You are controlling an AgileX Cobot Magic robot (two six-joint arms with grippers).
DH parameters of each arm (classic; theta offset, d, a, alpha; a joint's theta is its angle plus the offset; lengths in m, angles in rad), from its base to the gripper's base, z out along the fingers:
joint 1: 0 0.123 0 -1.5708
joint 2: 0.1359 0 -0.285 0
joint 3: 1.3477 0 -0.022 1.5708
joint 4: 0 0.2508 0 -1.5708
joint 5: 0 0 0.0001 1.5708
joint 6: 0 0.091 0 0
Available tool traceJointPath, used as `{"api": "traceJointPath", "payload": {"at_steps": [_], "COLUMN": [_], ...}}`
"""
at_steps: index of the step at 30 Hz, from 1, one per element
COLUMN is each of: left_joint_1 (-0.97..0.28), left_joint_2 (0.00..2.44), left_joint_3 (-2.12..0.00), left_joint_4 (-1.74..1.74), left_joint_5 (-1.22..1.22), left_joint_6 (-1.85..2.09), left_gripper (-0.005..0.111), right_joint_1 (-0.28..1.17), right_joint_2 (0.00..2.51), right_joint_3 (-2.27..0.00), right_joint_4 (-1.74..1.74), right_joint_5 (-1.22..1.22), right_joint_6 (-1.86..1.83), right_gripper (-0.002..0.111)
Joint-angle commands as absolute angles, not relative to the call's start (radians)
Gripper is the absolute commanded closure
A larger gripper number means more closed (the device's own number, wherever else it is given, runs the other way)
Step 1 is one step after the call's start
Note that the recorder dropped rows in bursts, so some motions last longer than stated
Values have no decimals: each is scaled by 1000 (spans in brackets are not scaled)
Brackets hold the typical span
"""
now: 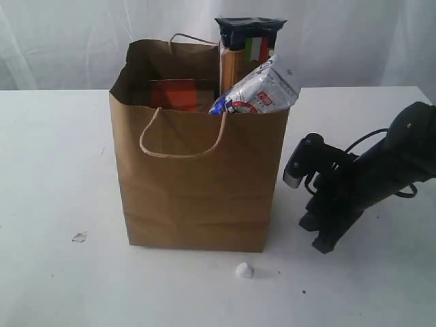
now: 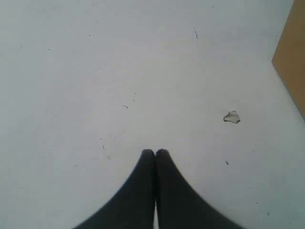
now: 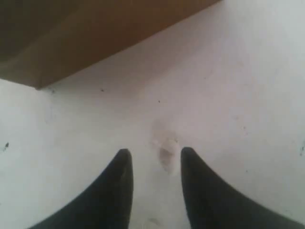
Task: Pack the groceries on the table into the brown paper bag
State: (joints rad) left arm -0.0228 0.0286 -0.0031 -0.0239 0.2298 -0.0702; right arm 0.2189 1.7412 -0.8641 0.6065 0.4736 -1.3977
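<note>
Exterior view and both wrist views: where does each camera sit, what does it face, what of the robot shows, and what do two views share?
Exterior view: off the arms, facing the tall brown paper bag on the white tabletop; black right arm shows.
Left wrist view: on the left wrist, looking down at tabletop; shut left gripper shows.
Right wrist view: on the right wrist, looking down at the bag's base; open right gripper shows.
Shared: exterior and left wrist views both show a small pale scrap.
</note>
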Motion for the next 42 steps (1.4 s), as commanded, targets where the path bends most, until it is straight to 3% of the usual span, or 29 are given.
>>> {"api": "traceJointPath", "payload": {"at_steps": [1, 7, 14, 24, 26, 29, 30, 42], "left_joint_1": [-25, -25, -25, -25, -25, -25, -25, -25], "left_joint_2": [23, 23, 23, 23, 23, 23, 23, 23], "left_joint_3": [0, 0, 0, 0, 0, 0, 0, 0], "left_joint_4": [-29, -29, -29, -29, -29, -29, -29, -29], "left_joint_5": [232, 232, 232, 232, 232, 232, 232, 232], "left_joint_6": [-73, -73, -73, -73, -73, -73, -73, -73], "left_gripper": [107, 107, 107, 107, 107, 107, 107, 107], "right_joint_1": [220, 220, 220, 220, 220, 220, 220, 220], "right_joint_2": [1775, 1787, 1785, 1648, 1648, 1685, 1691, 1812], "right_joint_3": [-867, -867, -867, -867, -867, -867, -867, -867], "right_joint_4": [657, 673, 737, 757, 760, 758, 758, 766], "right_joint_5": [451, 429, 375, 421, 456, 517, 512, 428], "right_joint_6": [-1447, -1402, -1346, -1201, -1160, -1229, -1229, -1227], "right_gripper": [76, 78, 108, 108, 102, 69, 67, 71]}}
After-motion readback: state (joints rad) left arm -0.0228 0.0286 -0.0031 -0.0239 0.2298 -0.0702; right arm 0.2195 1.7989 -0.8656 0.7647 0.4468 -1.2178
